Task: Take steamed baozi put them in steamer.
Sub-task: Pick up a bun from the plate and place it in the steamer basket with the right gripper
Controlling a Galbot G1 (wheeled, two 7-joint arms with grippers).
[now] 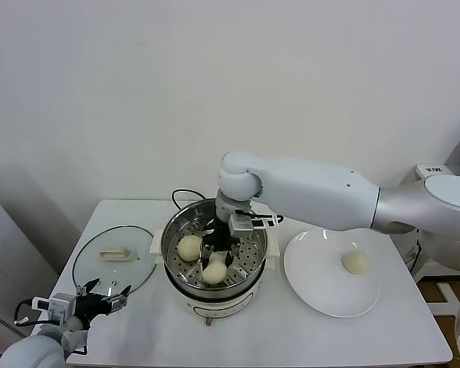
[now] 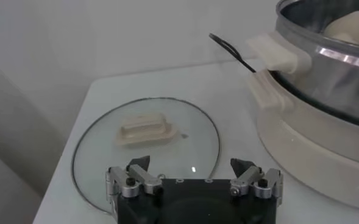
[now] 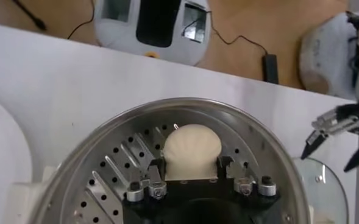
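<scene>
Baozi (image 3: pixel 191 151) sits on the steamer (image 3: pixel 106 170) tray between the right hand's (image 3: pixel 191 176) loosely parted fingers.

On your white surface (image 1: pixel 307 337) lie a glass lid (image 1: pixel 113 261) with cream handle (image 1: pixel 116 254) and a white plate (image 1: pixel 322 280).

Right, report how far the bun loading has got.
Done: one smooth cream-white bun already lies on the perforated tray of the shiny round steel steamer pot. In hand: the right end effector is down inside the pot with a second bun between its fingers, touching the tray. Left: one bun waits on the flat white plate. The left end effector idles open near the glass lid.
</scene>
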